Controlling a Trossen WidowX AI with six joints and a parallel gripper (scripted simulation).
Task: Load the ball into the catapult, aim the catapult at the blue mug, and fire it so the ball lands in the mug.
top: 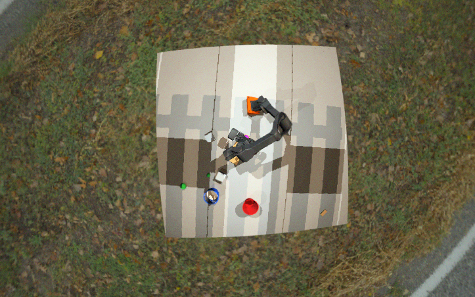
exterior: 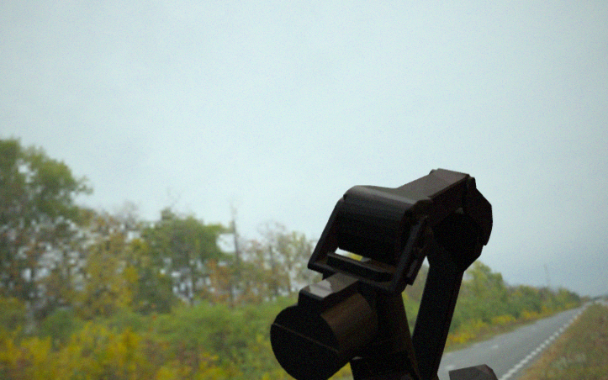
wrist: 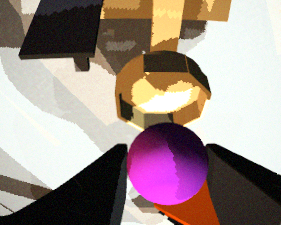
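My gripper (top: 246, 137) (wrist: 165, 153) is shut on the magenta ball, its fingers on either side. The ball (top: 246, 136) (wrist: 166, 171) shows in the wrist view just in front of the catapult's round cup and overlaps its near edge; whether they touch I cannot tell. The golden catapult (top: 234, 160) (wrist: 162, 94) is mostly hidden under my arm in the top view. The blue mug (top: 205, 197) stands upright beyond the catapult, toward the lower left of that view. The exterior view shows only arm parts, with the fingers out of view.
A red cup (top: 250, 206) stands right of the blue mug. A pale block (top: 221, 177) lies between catapult and mug, another (top: 209, 136) farther left. Two green round things (top: 183, 186) (top: 208, 175) lie nearby. A small orange piece (top: 323, 212) lies far right.
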